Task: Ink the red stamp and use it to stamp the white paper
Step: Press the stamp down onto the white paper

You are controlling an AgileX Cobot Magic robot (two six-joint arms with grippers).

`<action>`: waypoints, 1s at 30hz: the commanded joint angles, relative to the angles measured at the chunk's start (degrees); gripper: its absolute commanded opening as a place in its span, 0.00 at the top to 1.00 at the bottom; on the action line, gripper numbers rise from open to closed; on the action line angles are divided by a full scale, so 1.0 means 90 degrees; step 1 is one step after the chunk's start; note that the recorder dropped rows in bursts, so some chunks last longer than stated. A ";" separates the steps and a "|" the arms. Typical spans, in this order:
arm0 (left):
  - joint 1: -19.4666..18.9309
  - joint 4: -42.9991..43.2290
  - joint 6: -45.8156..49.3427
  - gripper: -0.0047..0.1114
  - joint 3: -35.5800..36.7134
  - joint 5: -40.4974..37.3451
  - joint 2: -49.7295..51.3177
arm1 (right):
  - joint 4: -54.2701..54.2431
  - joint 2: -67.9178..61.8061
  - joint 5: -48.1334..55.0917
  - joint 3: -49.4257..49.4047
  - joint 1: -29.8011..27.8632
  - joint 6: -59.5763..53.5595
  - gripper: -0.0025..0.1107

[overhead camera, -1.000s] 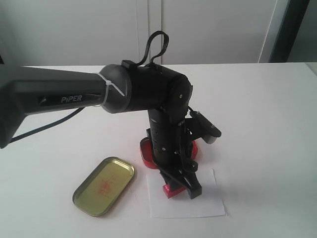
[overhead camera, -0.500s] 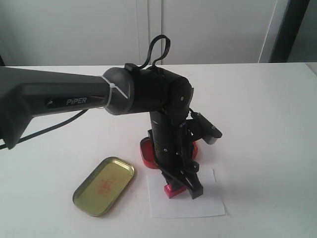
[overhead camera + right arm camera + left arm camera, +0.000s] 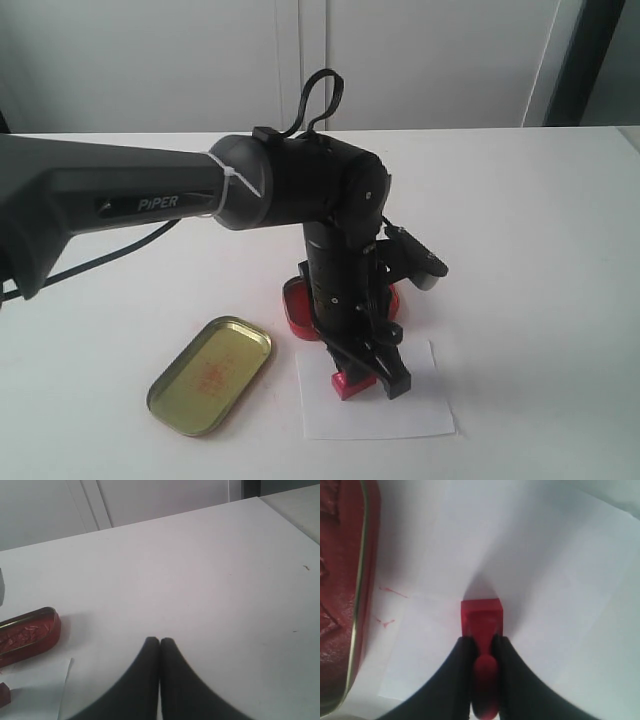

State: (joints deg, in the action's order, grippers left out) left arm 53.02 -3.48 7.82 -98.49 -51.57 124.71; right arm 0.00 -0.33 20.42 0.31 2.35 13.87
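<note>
The red stamp [image 3: 347, 384] stands base-down on the white paper [image 3: 410, 415], near the sheet's left part. My left gripper [image 3: 372, 378] reaches straight down from above and is shut on the stamp's handle. In the left wrist view its black fingers [image 3: 462, 655] pinch the knobbed handle, and the square base of the red stamp [image 3: 481, 615] rests against the white paper [image 3: 560, 580]. My right gripper [image 3: 160, 641] is shut on nothing above bare table, away from the paper [image 3: 35, 690].
The open red ink tin [image 3: 296, 306] lies just behind the paper, mostly hidden by the left arm. The gold tin lid [image 3: 210, 375] lies inside-up to the paper's left. Small red ink smears [image 3: 392, 592] mark the table beside the red tin [image 3: 340, 580].
The left arm's upper part has shifted slightly. The stamp stays in the same spot on the paper, still held.
</note>
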 commanded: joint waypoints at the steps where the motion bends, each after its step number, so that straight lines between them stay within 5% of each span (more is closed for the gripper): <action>1: 0.0031 -0.0231 0.0028 0.96 0.0213 0.0141 0.0402 | 0.0048 0.0037 -0.0101 -0.0035 -0.0016 0.0009 0.98; 30: 0.0018 -0.0596 0.0300 0.96 0.0752 0.0482 0.0388 | 0.0048 0.0037 -0.0101 -0.0035 -0.0016 0.0009 0.98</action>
State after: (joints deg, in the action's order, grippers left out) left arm 52.35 -5.74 10.01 -94.57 -47.60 123.51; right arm 0.00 -0.33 20.42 0.31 2.35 13.87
